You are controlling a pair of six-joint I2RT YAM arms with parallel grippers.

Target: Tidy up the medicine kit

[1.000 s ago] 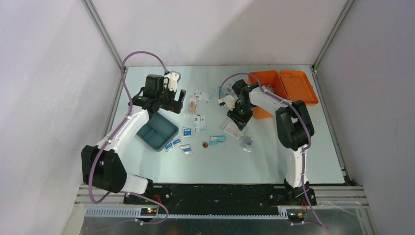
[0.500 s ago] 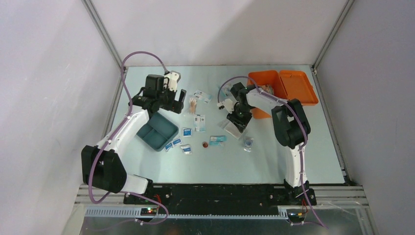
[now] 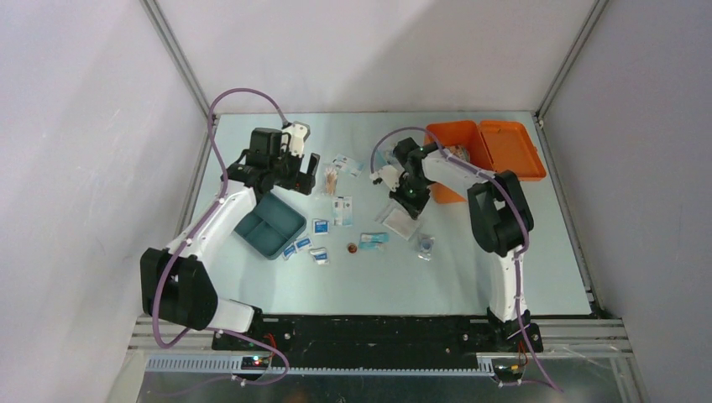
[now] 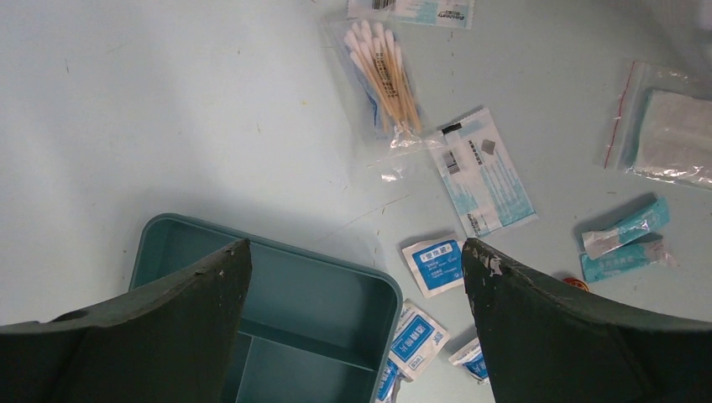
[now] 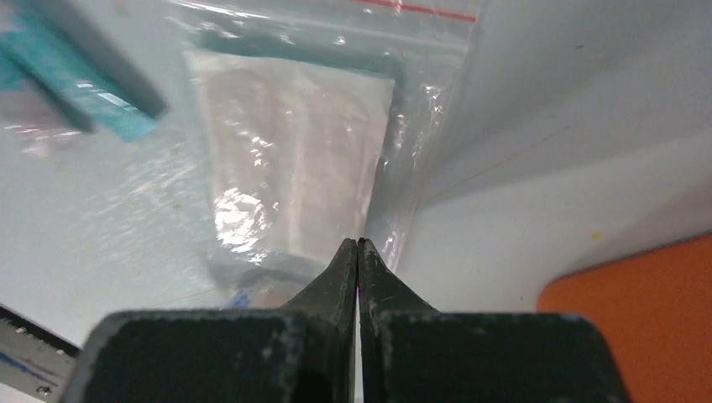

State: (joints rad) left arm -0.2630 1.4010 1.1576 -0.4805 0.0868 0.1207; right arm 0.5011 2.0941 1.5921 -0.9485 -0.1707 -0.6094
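Your right gripper is shut on nothing just above the gauze bag, which lies flat on the table; your left gripper hangs wide.

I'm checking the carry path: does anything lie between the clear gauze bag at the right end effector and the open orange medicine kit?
Nothing visible does. Only bare table separates the gauze bag from the medicine kit; the right arm itself reaches over that stretch, and the other packets lie off to the side.

One medicine kit, one teal tray, one swab bag, one gauze bag, perhaps four blue sachets.
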